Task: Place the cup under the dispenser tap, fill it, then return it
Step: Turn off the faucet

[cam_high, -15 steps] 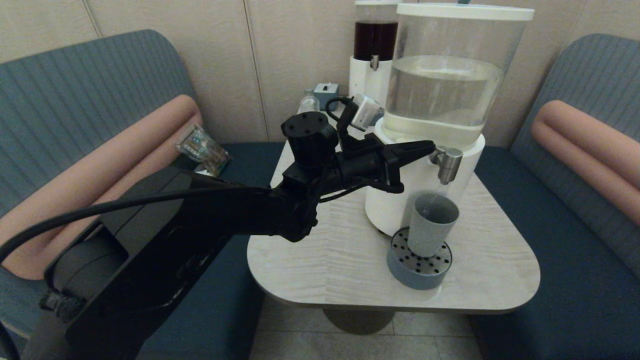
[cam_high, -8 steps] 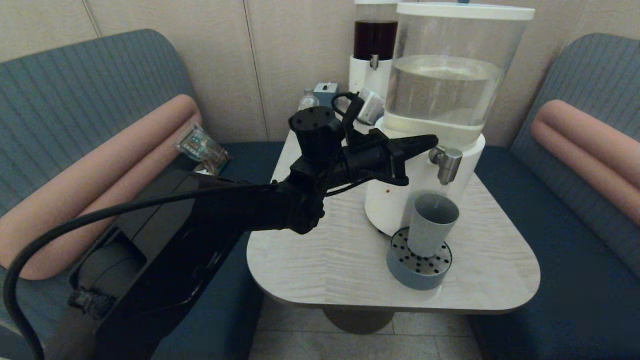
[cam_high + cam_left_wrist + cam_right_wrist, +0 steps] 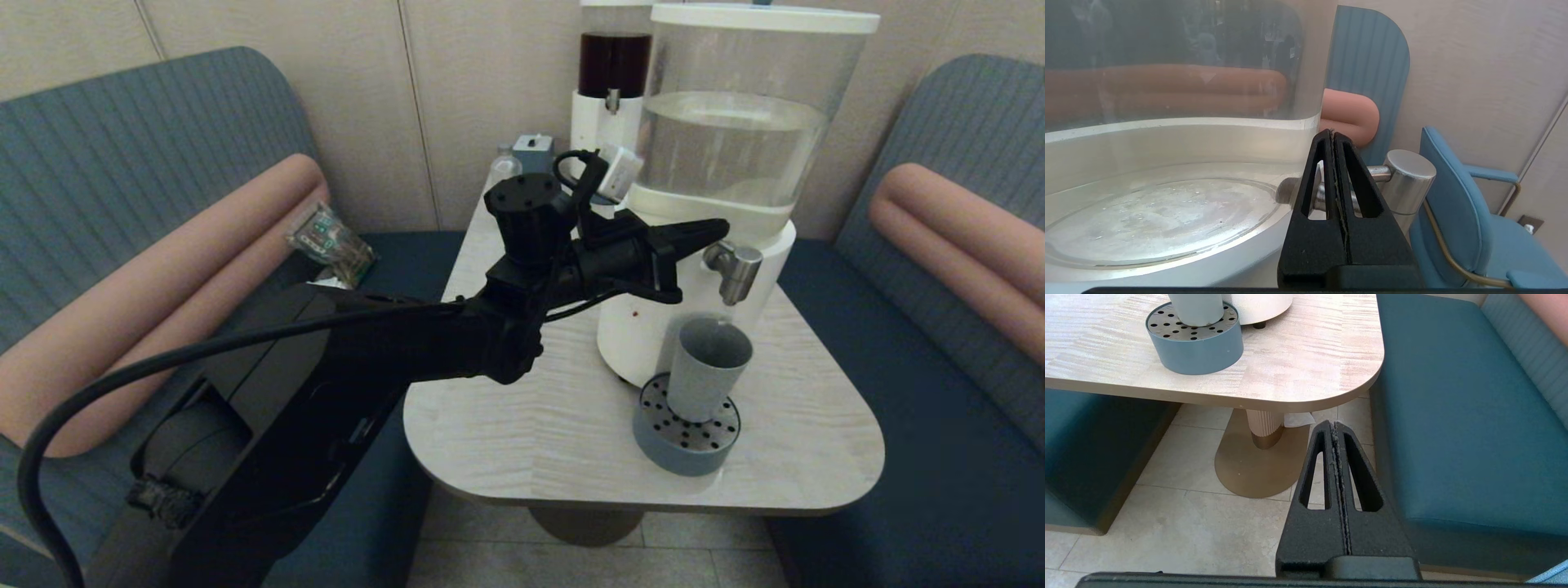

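- Cup (image 3: pixel 707 367) stands upright on the perforated drip tray (image 3: pixel 686 445), directly under the dispenser tap (image 3: pixel 739 271)
- Left gripper (image 3: pixel 710 230) at the tap's 9 o'clock, just beside it, jaws closed on nothing
- Right gripper (image 3: pixel 1336 428) parked low off the table edge, jaws closed
- Cup looks rigid, matte and handleless; likely heavier and spill-prone once filled, so grip mid-wall and keep it upright

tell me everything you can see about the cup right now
The cup is a small, plain, matte grey-blue tumbler with tapered sides and no handle. It stands upright, mouth open upward, on the perforated top of a round grey-blue drip tray on the table, directly below the dispenser tap. No stream of liquid shows, and its fill level cannot be made out. Nothing grips it: the left gripper, shut, is up beside the tap.
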Robot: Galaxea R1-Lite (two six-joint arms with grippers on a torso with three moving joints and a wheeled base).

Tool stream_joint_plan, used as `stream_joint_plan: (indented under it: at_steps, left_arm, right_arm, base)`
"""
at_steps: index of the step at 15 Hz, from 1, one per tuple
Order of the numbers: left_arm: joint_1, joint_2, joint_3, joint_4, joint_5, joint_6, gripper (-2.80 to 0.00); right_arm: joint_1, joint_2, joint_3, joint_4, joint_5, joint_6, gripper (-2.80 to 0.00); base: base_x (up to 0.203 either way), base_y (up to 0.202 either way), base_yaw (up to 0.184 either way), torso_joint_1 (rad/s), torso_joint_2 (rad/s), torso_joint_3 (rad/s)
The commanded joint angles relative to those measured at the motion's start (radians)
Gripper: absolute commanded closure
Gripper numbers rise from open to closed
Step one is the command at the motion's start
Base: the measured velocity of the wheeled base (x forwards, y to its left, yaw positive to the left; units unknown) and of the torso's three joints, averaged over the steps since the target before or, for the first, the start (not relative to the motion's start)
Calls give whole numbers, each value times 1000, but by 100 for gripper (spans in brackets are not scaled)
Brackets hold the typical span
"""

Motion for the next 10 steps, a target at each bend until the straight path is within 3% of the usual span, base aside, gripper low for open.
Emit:
stream_joint_plan:
  at_steps: [1,10]
  left_arm:
    - [-5,2,0,-3,-8,-2,0]
    - [52,-61,32,-18,-8,43,0]
  right_arm:
    - [0,0,0,1,0,0,0]
    - [0,0,0,1,0,0,0]
  base:
    - [0,0,0,0,0,0]
    - [0,0,0,0,0,0]
